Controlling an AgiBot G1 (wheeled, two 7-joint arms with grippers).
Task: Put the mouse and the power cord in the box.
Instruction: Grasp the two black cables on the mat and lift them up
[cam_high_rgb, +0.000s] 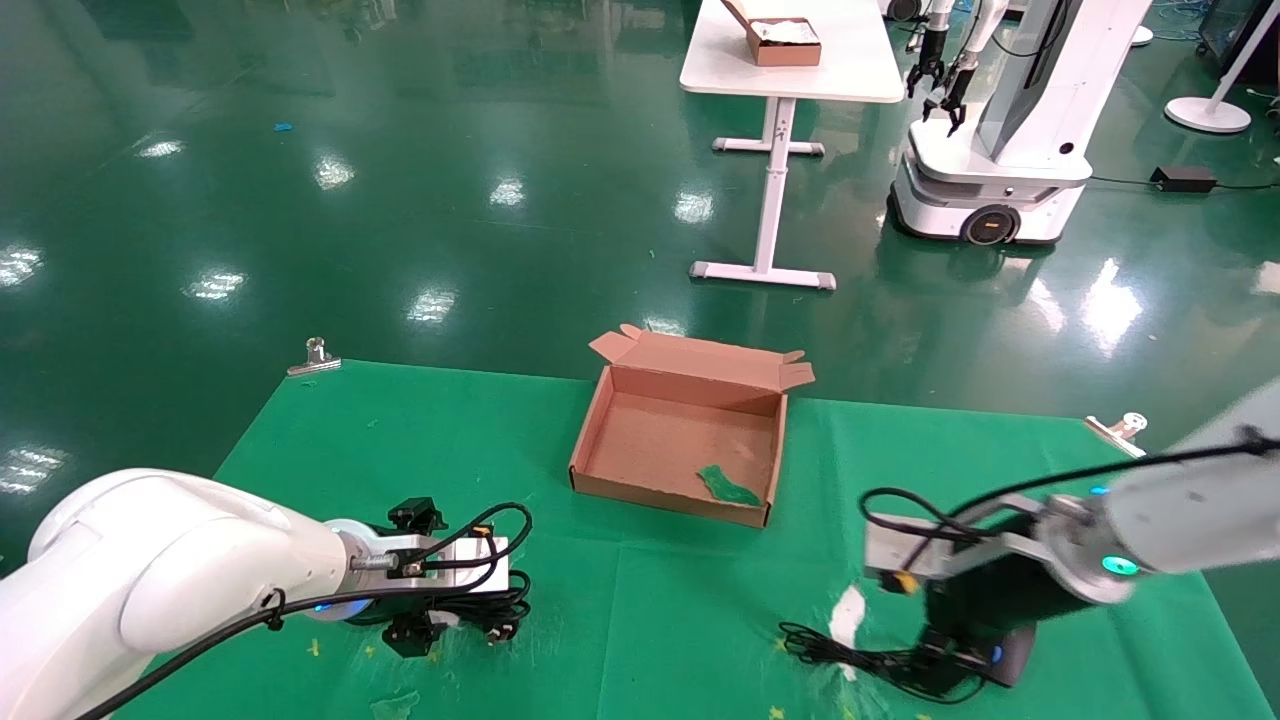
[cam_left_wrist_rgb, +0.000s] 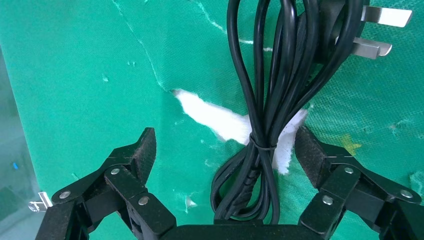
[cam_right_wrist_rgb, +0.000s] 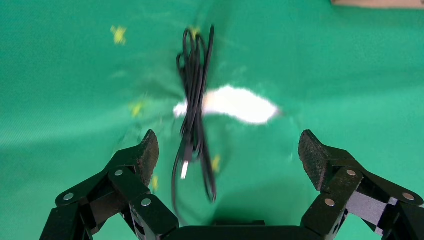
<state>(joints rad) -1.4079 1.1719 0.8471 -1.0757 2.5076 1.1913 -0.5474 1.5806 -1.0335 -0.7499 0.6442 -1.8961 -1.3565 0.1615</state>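
1. The left gripper (cam_left_wrist_rgb: 222, 150) hangs low over the near-left part of the green cloth (cam_high_rgb: 640, 600), its jaws spread wide with nothing between the pads. The power cord (cam_left_wrist_rgb: 270, 110) lies on the cloth directly below, running between the open fingers.
2. The cord is a thick bundle cinched by a thin tie at its waist, with the chunky mains plug (cam_left_wrist_rgb: 345, 30) and its bare metal prongs at one end. It looks fairly heavy and springy; gripping across the tied waist should keep the loops together, whereas the plug end would probably swing.
3. The right gripper (cam_right_wrist_rgb: 227, 155) hovers over the near-right part of the cloth, also fully open and empty. Below it lies a thin black cable (cam_right_wrist_rgb: 195, 115), folded in long loops and ending in a small USB plug.
4. That cable is light and limp, so it will likely trail and snag. The mouse (cam_high_rgb: 1010, 655) body shows only as a dark shape beneath the right arm in the head view; the hard shell seems the firmer hold.
5. The box (cam_high_rgb: 600, 415) sits open at the middle far side of the cloth, between the two arms, a green scrap (cam_high_rgb: 728, 487) inside.
6. Its walls are low and its lid folds away to the far side, leaving the near approach free. The torn white patches in the cloth may catch a dragged cable.
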